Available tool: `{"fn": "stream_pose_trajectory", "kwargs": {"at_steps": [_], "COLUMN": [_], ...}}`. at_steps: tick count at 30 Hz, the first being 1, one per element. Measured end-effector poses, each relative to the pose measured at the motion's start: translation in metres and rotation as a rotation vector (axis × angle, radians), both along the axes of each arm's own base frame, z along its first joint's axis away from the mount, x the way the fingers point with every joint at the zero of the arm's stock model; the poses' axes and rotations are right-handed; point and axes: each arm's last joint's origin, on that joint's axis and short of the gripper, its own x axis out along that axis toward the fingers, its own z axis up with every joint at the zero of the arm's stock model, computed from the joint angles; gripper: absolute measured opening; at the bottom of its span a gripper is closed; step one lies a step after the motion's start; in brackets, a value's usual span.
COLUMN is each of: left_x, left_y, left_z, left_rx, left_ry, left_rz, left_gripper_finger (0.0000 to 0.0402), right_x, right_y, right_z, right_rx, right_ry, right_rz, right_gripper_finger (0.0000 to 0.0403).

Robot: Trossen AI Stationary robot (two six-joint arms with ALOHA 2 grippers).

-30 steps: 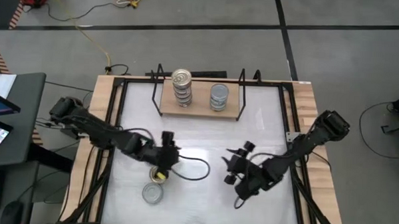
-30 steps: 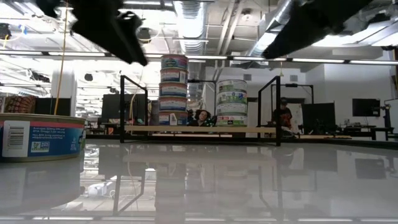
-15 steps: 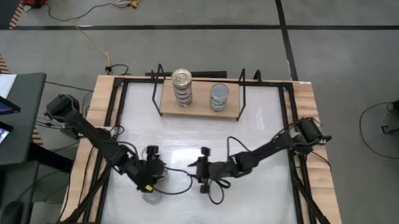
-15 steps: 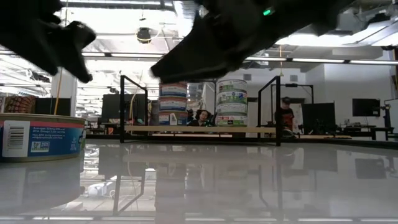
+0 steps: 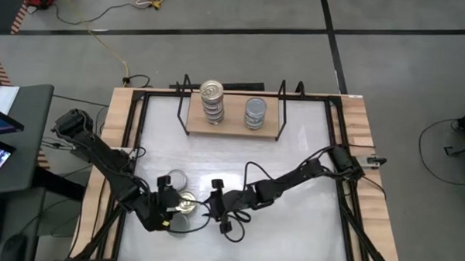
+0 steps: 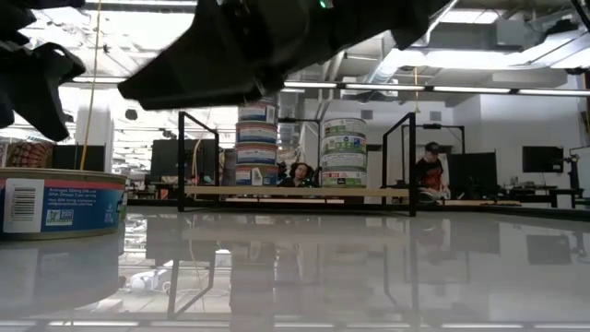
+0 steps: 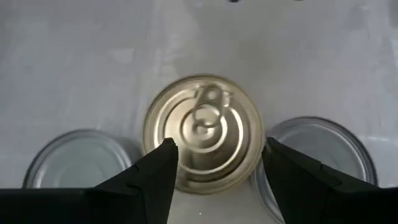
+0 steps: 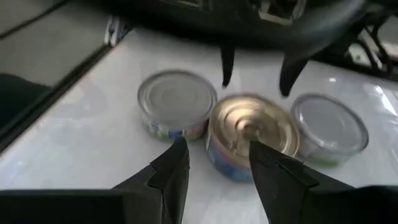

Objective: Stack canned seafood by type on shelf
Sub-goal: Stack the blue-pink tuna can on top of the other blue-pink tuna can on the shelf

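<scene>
High view shows both my arms have swung in over the loose tins at the near left of the desk [image 5: 309, 164]. A second ago they were well apart. The left end effector [image 7: 216, 163] hangs released, its fingers either side of the gold-topped tin [image 7: 204, 132], not yet closed on it. The right end effector [image 8: 217, 163] is released too, pointing at the same tin from the opposite side. I judge a pick is about to begin.

Count: three loose tins, one gold and two silver-topped [image 8: 176, 102] [image 8: 328, 124], close together. On the shelf [image 5: 233, 124] stand two stacks: a gold-topped stack [image 5: 211, 101] and a shorter silver-topped stack [image 5: 254, 112].
</scene>
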Motion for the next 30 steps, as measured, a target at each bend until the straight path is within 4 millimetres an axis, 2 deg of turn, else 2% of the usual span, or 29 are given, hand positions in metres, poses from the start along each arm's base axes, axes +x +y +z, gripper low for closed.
{"fn": "stream_pose_trajectory", "kwargs": {"at_steps": [7, 12, 18, 22, 30], "left_x": [-0.004, -0.003, 0.002, 0.009, 0.034], "left_y": [-0.003, 0.0, 0.016, 0.029, 0.052], "left_z": [-0.001, -0.005, -0.028, -0.037, -0.031], "left_rx": [-0.057, -0.066, -0.041, -0.018, 0.156], "left_ry": [0.003, -0.001, -0.012, -0.048, -0.202], "left_rz": [0.068, 0.09, 0.111, 0.12, 0.141], "left_gripper_finger": [0.0223, 0.0223, 0.0223, 0.0223, 0.0223], "right_x": [0.004, 0.0, -0.02, -0.039, -0.069], "right_y": [-0.013, -0.023, -0.031, -0.029, -0.015], "right_z": [0.003, 0.0, 0.037, 0.06, 0.087], "right_rx": [-0.007, -0.043, -0.039, -0.069, -0.167], "right_ry": [0.004, 0.11, 0.185, 0.185, 0.165], "right_rz": [0.016, 0.001, -0.032, -0.082, -0.175], "right_gripper_finger": [0.0195, 0.0195, 0.0195, 0.0195, 0.0195]}}
